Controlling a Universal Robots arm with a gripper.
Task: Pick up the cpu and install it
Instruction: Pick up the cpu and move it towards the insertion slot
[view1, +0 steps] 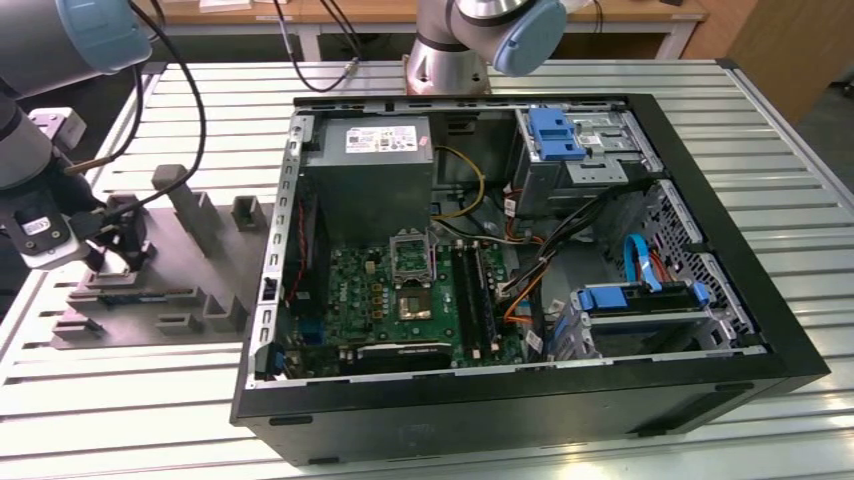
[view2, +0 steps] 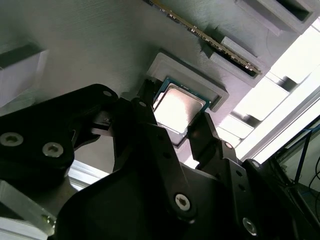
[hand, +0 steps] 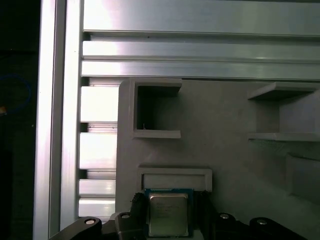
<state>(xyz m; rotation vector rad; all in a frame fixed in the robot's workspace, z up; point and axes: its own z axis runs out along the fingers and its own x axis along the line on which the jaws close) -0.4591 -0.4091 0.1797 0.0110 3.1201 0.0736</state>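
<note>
While low over the grey fixture at the exterior view's left, beside the open computer case, set astride the cpu with the gripper.
Lying flat, silver top up, in a shallow square pocket near the fixture's edge; flanked closely on two sides by the black gripper in both wrist views; clamped or merely just beside, cannot tell. Motherboard inside the case, well apart.

Bright even light, probably overhead; glare on cpu, table slats washed out
</note>
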